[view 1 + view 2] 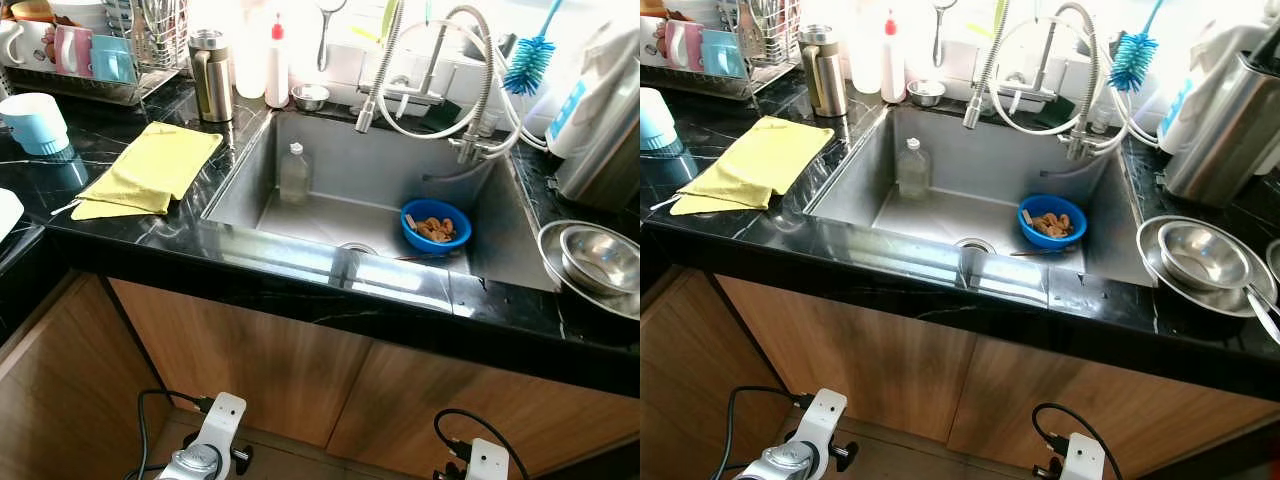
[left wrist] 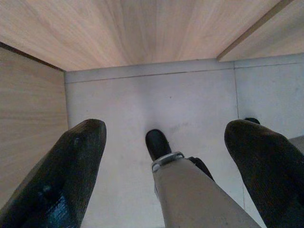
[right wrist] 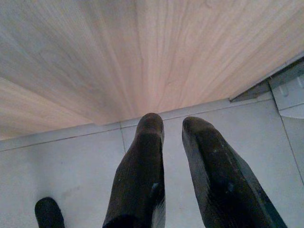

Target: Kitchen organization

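Left eye view looks down on a black counter (image 1: 120, 235) with a steel sink (image 1: 250, 175) set into it. Inside the sink, a blue bowl (image 1: 436, 226) holding brown scraps sits near the right wall, and a clear bottle (image 1: 294, 173) stands upright toward the back left corner. A yellow cloth (image 1: 150, 168) lies on the counter just left of the sink, with a light blue cup (image 1: 36, 124) upside down farther left. A dish rack (image 1: 95, 50) with mugs occupies the back left corner, and a steel flask (image 1: 211, 74) stands beside it. Nested steel bowls (image 1: 1205, 258) rest at the counter's right edge. Both arms hang low before the wooden cabinet doors (image 1: 260, 360). The left hand (image 2: 164, 161) has its fingers spread wide over the pale floor (image 2: 142, 109); the right hand (image 3: 173, 142) has its fingers narrowly apart, holding nothing.
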You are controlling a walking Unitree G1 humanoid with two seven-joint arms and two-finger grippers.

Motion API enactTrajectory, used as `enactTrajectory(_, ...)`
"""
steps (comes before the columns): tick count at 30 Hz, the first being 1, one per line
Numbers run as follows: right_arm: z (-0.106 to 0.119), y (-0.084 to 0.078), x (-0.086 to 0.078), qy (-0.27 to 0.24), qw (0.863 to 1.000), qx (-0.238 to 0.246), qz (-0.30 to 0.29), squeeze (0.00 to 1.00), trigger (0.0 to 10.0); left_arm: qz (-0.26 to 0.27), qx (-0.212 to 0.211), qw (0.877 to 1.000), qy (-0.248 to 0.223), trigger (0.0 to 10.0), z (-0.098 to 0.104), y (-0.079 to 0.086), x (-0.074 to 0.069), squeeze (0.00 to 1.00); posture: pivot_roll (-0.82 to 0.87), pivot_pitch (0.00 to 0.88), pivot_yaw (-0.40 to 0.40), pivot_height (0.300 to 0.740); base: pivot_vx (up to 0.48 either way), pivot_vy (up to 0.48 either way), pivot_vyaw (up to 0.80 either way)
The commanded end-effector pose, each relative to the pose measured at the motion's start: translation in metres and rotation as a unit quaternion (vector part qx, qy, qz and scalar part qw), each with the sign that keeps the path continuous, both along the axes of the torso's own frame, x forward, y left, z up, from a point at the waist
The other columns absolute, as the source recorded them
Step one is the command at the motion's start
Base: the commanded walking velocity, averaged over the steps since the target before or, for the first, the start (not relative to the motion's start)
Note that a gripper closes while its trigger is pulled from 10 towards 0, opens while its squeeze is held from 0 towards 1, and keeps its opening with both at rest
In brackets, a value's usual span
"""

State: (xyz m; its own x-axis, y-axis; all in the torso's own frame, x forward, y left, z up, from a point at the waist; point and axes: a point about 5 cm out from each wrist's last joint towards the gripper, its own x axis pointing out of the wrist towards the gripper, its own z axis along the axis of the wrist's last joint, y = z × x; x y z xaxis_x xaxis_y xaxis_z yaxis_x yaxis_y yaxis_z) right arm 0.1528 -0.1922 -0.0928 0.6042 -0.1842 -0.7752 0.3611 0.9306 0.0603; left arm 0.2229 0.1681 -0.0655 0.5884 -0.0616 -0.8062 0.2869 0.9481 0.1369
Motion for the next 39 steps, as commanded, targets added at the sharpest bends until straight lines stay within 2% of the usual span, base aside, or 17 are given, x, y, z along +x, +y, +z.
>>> enactTrajectory(1, 0.0011, -0.0045, 0.0009, -0.002, 1.0, -0.005, -0.003, 0.0, 10.0, -0.001, -0.006, 1.0, -0.001, 10.0, 0.0004, -0.0031, 0.0009, 0.0, 0.12, 0.044, -0.109, 0.736, 0.296, 0.0, 0.0)
enactTrajectory(17, 0.0012, -0.0045, 0.0014, -0.001, 1.0, -0.006, 0.002, 0.0, 10.0, 0.002, -0.014, 1.0, -0.007, 10.0, 0.0016, -0.0066, 0.0032, 0.0, 0.12, 0.041, -0.114, 0.736, 0.307, 0.0, 0.0)
enactTrajectory(39, 0.0024, -0.0044, 0.004, -0.006, 1.0, -0.008, 0.006, 0.0, 10.0, -0.002, -0.027, 1.0, -0.009, 10.0, 0.0025, -0.0099, 0.0045, 0.0, 0.12, 0.043, -0.116, 0.736, 0.0, 0.0, 0.0)
